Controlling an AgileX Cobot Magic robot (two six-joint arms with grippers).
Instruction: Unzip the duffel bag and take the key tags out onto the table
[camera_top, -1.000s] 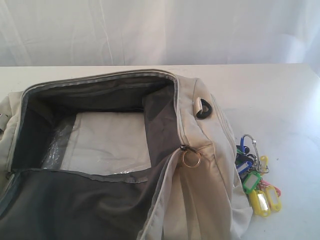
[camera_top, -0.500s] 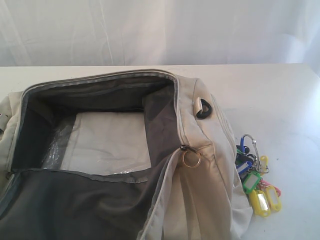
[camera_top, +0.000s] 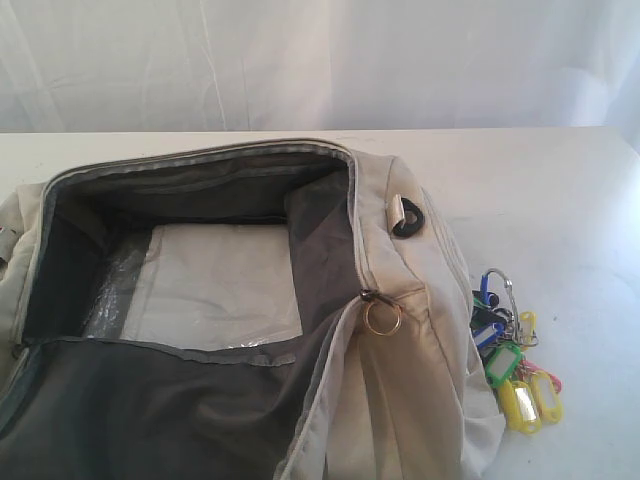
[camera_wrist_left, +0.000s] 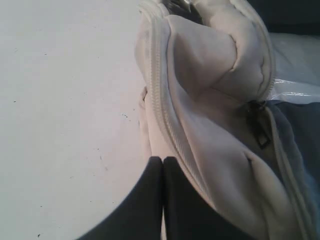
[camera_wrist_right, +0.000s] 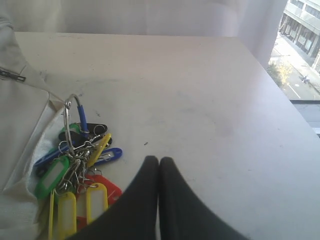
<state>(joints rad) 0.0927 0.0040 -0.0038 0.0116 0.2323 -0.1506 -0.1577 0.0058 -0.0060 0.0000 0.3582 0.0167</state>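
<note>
**Mia:** Where is the duffel bag (camera_top: 400, 400)?

**Ben:** It lies on the white table (camera_top: 560, 200), at the left and front of the exterior view. It is soft cream cloth with lots of folds. The top is unzipped and wide open. Inside is dark grey lining (camera_top: 150, 410) and a flat pale sheet (camera_top: 225, 285) on the bottom with shiny see-through plastic at its edge.

**Mia:** What is that round thing?

**Ben:** A thin metal ring pull (camera_top: 382, 317) hanging from the zip. Higher up there is a black D-ring (camera_top: 410, 215) on a cloth tab.

**Mia:** And the key tags (camera_top: 515, 355)?

**Ben:** They are out of the bag, on the table, touching its right side. They are little smooth plastic tags, yellow, green, red, blue and black, all bunched on metal rings with one big silver loop (camera_wrist_right: 67, 122).

**Mia:** What are the grippers doing?

**Ben:** The right gripper (camera_wrist_right: 159, 165) has its two black fingers pressed together. It holds nothing and sits over the bare table, near the tags. The left gripper (camera_wrist_left: 163, 165) is pressed together too, holding nothing, right next to the bag's puffy end by a zip seam (camera_wrist_left: 162, 100).

**Mia:** Did anything move?

**Ben:** No. The bag, ring and tags look just like a second ago.
</note>
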